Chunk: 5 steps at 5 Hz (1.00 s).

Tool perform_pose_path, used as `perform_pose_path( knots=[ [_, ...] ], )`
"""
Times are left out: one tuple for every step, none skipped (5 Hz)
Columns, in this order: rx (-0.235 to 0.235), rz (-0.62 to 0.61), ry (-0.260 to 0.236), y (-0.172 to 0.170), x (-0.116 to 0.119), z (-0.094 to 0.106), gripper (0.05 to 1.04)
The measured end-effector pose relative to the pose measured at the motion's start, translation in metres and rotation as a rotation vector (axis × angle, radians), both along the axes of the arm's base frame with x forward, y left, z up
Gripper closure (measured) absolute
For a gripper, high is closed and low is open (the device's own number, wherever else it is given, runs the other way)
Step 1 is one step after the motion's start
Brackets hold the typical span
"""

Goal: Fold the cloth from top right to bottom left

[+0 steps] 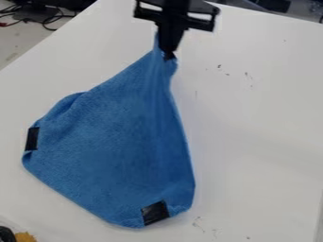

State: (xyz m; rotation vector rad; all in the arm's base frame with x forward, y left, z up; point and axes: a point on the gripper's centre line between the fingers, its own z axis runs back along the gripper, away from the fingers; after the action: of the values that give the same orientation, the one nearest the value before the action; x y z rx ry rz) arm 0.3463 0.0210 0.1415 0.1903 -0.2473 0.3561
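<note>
We have a white tabletop (259,123), edges slanting at upper left and upper right, small dark scuffs (247,75) on it. Past the upper-left edge we get pale greyish floor (16,40), tangled black cables (48,21), a bit of red. Dark items (274,5) beyond the upper-right edge, too cropped for us to identify. Light's soft.

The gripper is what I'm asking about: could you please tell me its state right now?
Gripper: closed, holding the gathered top end of the blue cloth.
</note>
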Motion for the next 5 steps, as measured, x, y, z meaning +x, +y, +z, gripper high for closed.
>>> perform_pose_path(
  knots=[
    [0.034,0.095,-0.050,0.015,-0.031,0.020,1.020],
    [0.084,0.171,-0.073,0.032,-0.055,0.036,1.020],
    [0.041,0.246,-0.095,0.055,-0.083,0.021,1.020],
    [0.008,0.271,-0.111,0.070,-0.098,0.015,1.020],
    [-0.037,0.290,-0.104,0.087,-0.108,0.002,1.020]
  ],
)
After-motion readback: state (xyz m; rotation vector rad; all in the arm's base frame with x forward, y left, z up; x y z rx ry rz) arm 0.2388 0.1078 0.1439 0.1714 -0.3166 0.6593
